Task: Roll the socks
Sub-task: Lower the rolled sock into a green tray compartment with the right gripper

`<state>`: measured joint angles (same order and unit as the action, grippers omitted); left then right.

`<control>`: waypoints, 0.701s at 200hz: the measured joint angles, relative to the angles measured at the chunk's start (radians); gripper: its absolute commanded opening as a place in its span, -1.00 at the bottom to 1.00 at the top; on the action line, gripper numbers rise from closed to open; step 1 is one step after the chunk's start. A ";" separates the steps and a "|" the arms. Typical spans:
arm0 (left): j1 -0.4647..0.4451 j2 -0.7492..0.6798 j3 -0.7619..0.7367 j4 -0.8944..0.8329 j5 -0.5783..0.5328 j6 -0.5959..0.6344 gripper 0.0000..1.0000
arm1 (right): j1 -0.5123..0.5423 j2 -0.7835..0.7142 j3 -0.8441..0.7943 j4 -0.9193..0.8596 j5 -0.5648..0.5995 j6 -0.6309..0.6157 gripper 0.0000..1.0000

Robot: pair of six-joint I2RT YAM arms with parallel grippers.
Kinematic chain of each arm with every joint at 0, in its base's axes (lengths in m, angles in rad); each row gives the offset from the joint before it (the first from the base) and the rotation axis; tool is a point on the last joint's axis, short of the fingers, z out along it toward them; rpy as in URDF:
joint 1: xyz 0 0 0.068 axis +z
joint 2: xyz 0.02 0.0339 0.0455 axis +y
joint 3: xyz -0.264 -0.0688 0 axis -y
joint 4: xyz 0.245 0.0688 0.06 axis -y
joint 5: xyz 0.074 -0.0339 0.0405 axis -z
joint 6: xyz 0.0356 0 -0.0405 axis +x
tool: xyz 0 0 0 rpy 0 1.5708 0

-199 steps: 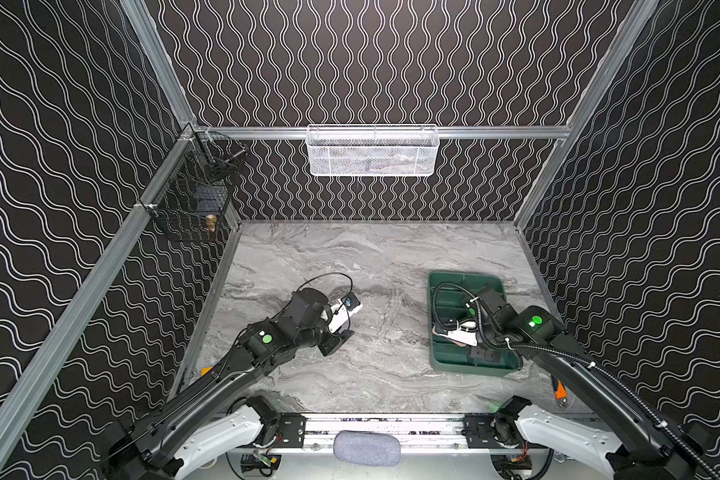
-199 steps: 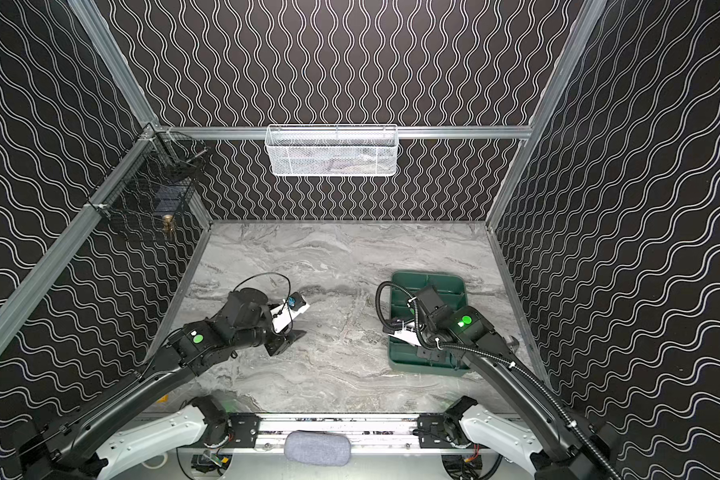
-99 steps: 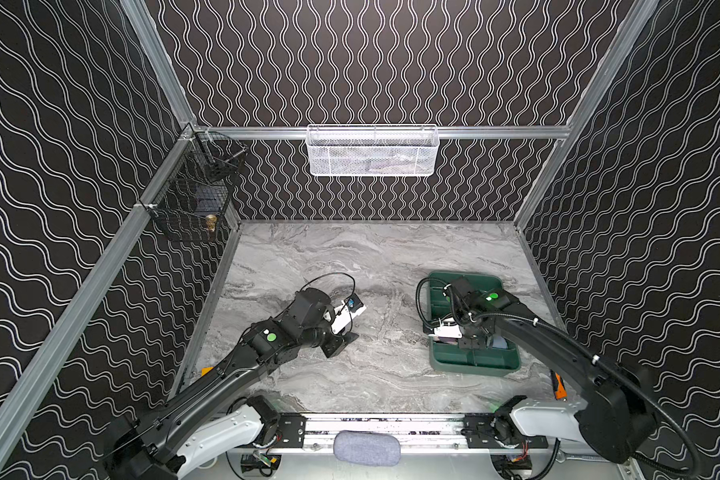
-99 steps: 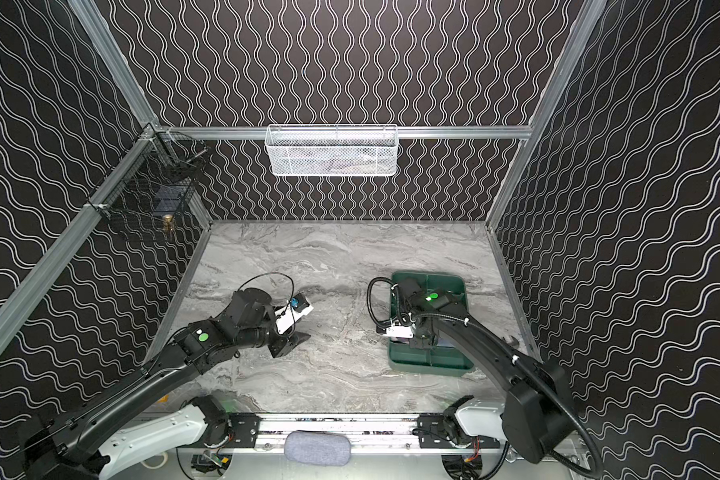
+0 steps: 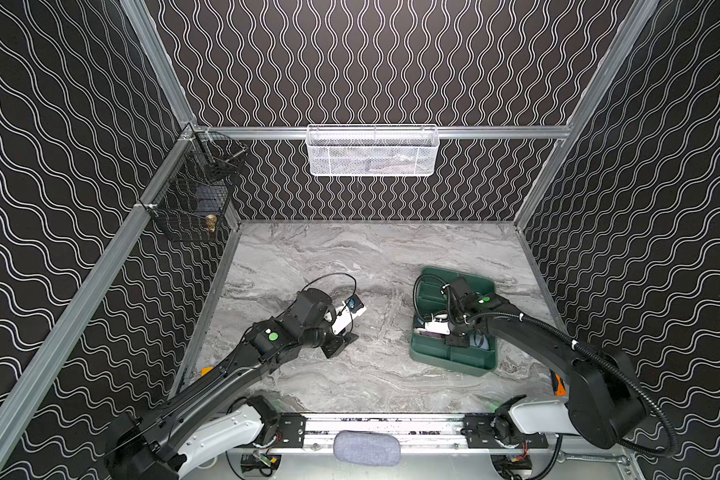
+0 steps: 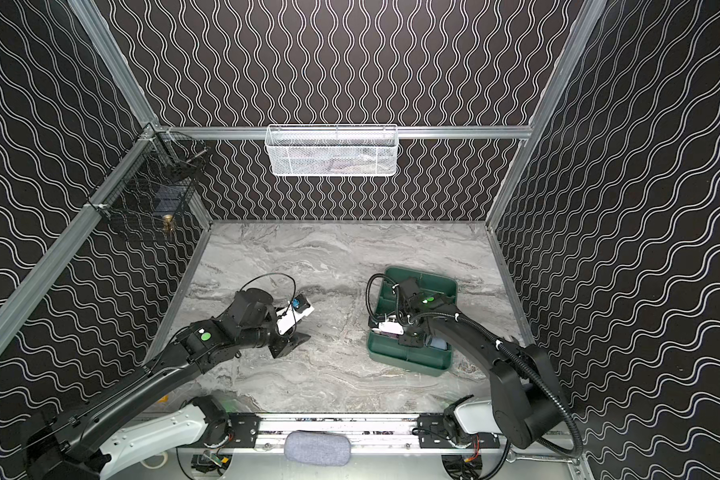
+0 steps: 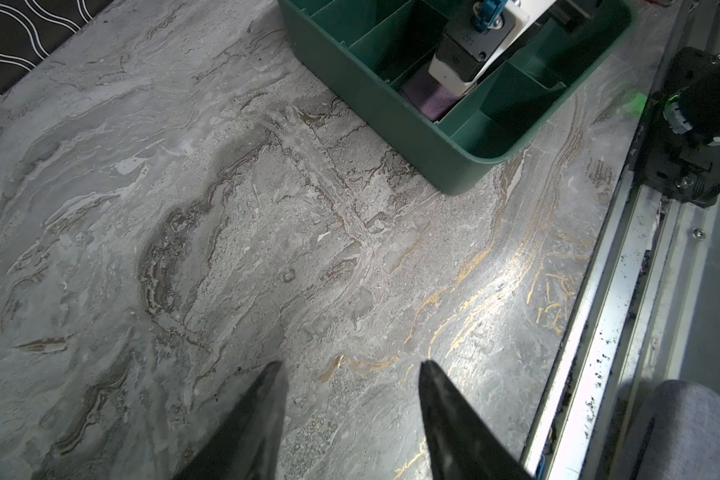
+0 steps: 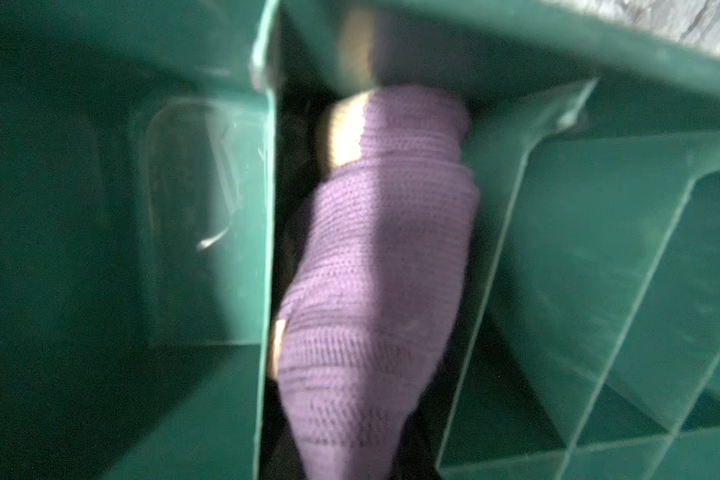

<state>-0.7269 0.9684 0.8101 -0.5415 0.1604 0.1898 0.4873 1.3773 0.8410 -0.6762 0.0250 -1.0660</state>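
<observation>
Over the last second the right arm lowers its gripper, still pointing nearly straight down, deeper into the green tray (image 5: 449, 365). The wrist view shows why: the purple sock (image 8: 375, 249), already rolled into a tight bundle with a tan patch showing, sits in a narrow compartment on the side of the tray nearest the left arm. The jaws appear closed on its near end. A pale blue patch (image 6: 439, 343) in the next compartment is probably the other sock. The left gripper (image 7: 350, 365) barely shifts. It hangs over the bare table (image 7: 225, 208), jaws apart and empty. The rolling looks done, with only the release left.
</observation>
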 measured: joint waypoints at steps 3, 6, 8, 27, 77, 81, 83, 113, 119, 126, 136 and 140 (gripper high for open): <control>0.000 0.001 0.000 0.000 0.000 0.000 0.11 | -0.001 0.002 -0.003 0.005 -0.003 0.000 -1.00; 0.000 0.002 -0.001 0.000 0.000 0.000 0.10 | -0.002 0.004 -0.005 0.010 -0.006 0.000 -1.00; 0.000 0.002 -0.001 0.000 0.000 0.000 0.10 | -0.003 0.005 -0.006 0.013 -0.008 0.001 -1.00; 0.000 0.012 -0.001 0.000 0.000 0.000 0.10 | -0.004 0.021 -0.020 0.049 -0.024 0.006 -1.00; 0.000 0.020 -0.001 0.000 -0.006 0.000 0.10 | -0.005 0.092 -0.015 0.087 -0.060 0.041 -0.86; 0.000 0.021 -0.001 0.000 -0.008 0.000 0.10 | -0.005 0.096 -0.014 0.087 -0.062 0.046 -0.76; 0.000 0.021 -0.001 0.000 -0.010 0.000 0.10 | -0.005 0.098 -0.013 0.087 -0.063 0.047 -0.71; 0.000 0.023 -0.001 0.000 -0.020 0.000 0.10 | -0.006 0.115 0.008 0.086 -0.059 0.055 -0.16; 0.000 0.023 -0.001 0.000 -0.020 0.000 0.10 | -0.007 0.114 0.015 0.082 -0.058 0.045 -0.08; 0.000 0.024 -0.001 0.000 -0.025 0.000 0.10 | -0.005 0.109 0.023 0.073 -0.059 0.045 0.00; 0.000 0.025 -0.001 0.000 -0.027 0.000 0.10 | -0.005 0.103 0.032 0.059 -0.065 0.047 0.10; 0.000 0.026 -0.001 0.000 -0.027 0.000 0.10 | -0.005 0.100 0.037 0.052 -0.070 0.050 0.16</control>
<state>-0.7269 0.9943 0.8093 -0.5415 0.1337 0.1894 0.4828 1.4773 0.8780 -0.6243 -0.0448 -1.0161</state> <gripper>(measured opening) 0.552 0.519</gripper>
